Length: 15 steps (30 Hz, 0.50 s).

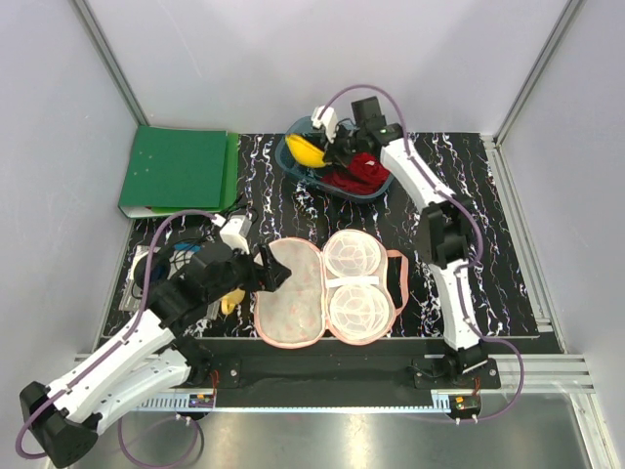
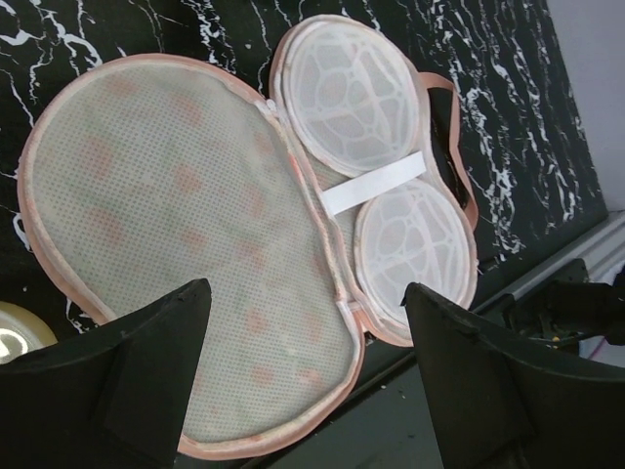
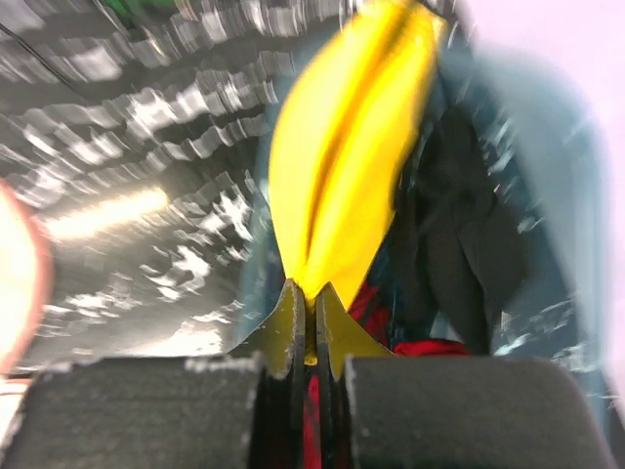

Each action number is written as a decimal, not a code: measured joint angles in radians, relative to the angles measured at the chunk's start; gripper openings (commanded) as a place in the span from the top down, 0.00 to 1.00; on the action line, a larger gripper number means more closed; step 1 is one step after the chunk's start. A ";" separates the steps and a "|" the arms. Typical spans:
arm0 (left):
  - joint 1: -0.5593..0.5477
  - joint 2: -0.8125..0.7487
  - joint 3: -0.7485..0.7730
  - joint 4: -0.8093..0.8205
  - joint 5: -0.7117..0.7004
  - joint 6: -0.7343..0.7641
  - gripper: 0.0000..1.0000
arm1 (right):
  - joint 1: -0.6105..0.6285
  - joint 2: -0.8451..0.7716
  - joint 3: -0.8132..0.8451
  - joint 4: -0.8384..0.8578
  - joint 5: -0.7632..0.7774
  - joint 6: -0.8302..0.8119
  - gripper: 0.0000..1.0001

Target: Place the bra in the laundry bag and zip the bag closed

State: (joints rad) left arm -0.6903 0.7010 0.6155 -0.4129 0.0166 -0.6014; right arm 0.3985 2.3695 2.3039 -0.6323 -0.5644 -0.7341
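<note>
The yellow bra (image 1: 306, 149) hangs folded over the blue-grey tub, pinched by my right gripper (image 1: 332, 147). In the right wrist view the jaws are shut on the bra's (image 3: 342, 147) lower edge at my right gripper (image 3: 313, 298); the view is motion-blurred. The peach-pink laundry bag (image 1: 327, 288) lies open flat at the table's front, mesh lid on the left, two round white cups on the right. My left gripper (image 1: 273, 271) is open and empty at the lid's left edge. In the left wrist view my left gripper (image 2: 308, 332) hovers over the bag (image 2: 195, 225).
The blue-grey tub (image 1: 383, 186) at the back holds a red garment (image 1: 361, 171) and a black garment (image 3: 459, 234). A green folder (image 1: 176, 171) lies at the back left. A yellowish tape roll (image 2: 20, 332) sits left of the bag.
</note>
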 measured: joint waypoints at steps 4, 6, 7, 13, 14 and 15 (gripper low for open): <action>0.005 -0.034 0.019 -0.014 0.034 -0.030 0.14 | 0.000 -0.151 -0.038 0.004 -0.070 0.083 1.00; 0.008 -0.054 0.024 -0.016 0.045 -0.048 0.13 | 0.000 -0.222 -0.052 0.014 -0.113 0.164 1.00; 0.008 -0.060 0.026 -0.016 0.050 -0.055 0.13 | 0.000 -0.256 -0.066 0.021 -0.134 0.210 1.00; 0.010 -0.105 0.029 -0.026 0.073 -0.100 0.11 | 0.015 -0.469 -0.336 0.098 -0.124 0.500 1.00; 0.010 -0.108 0.029 -0.028 0.078 -0.105 0.11 | 0.021 -0.498 -0.389 0.104 -0.104 0.542 1.00; 0.011 -0.113 0.029 -0.028 0.081 -0.108 0.11 | 0.026 -0.526 -0.443 0.114 -0.076 0.584 1.00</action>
State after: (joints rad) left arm -0.6796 0.5880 0.6445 -0.4412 0.0978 -0.7094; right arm 0.4240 1.8431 1.8614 -0.5182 -0.6407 -0.1501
